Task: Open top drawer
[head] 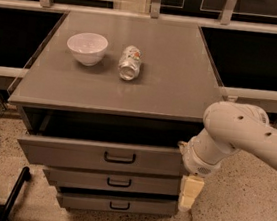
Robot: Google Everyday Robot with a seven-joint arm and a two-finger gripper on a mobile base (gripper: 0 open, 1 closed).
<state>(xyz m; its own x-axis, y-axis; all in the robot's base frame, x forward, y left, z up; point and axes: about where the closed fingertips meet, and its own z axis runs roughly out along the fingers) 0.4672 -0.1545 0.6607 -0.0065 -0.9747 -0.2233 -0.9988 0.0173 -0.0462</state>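
The top drawer [72, 154] is the widest grey metal drawer, with a small black bar handle [119, 157] at its centre. It stands partly pulled out from under the grey table top [172, 81], with a dark gap above its front. My gripper [188, 194] hangs downward at the right end of the drawer fronts, below the top drawer's right corner and well to the right of the handle. My white arm [236, 132] reaches in from the right and covers that corner.
Two narrower grey drawers sit below, the middle [84, 179] and the bottom [92, 201], each with a black handle. A white bowl [86, 48] and a can lying on its side [129, 62] rest on the table top. Black cables and a stand [12, 193] lie on the floor at left.
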